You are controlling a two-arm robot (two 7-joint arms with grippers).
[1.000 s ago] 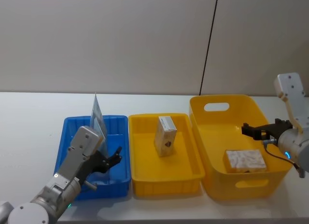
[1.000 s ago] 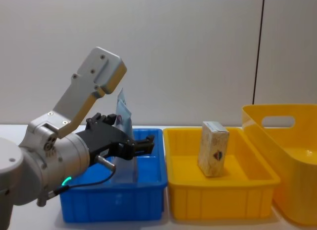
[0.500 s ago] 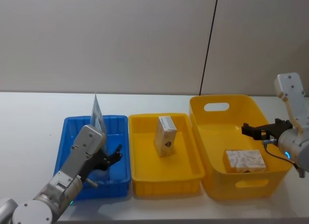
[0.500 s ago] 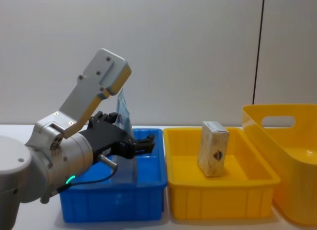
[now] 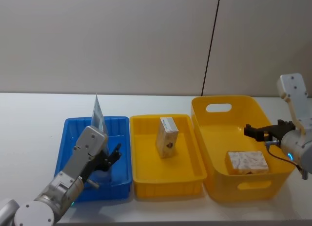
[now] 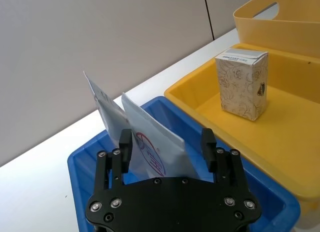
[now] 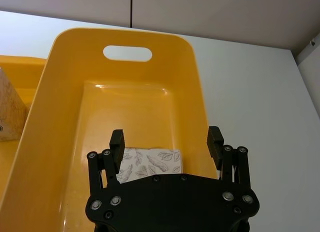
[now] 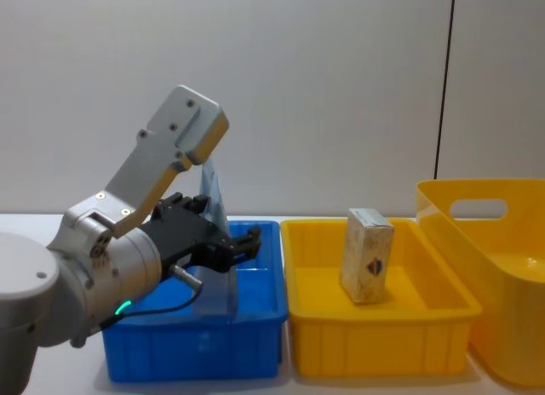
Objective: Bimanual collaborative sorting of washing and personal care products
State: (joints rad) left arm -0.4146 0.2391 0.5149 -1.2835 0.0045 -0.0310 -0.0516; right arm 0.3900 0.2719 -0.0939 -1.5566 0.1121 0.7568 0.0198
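At the frame's lower left, my left gripper (image 5: 116,152) spreads its fingers beside the pouch (image 5: 98,113), long axis upright, narrow tip up; my right gripper (image 5: 249,130), mid-right, is spread wider.

No legible text. Box (image 6: 242,85): dark diamond mark only. Pouch (image 6: 152,142): red-blue print, unreadable.

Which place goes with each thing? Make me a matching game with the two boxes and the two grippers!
Things:
1. standing box
2. leafy box
3. left gripper
4. right gripper

Places:
A. open, above the yellow basket
B. in the yellow tray
C. open, by the pouches in the blue tray
D. lying flat in the yellow basket

Pairs: 1-B, 2-D, 3-C, 4-A
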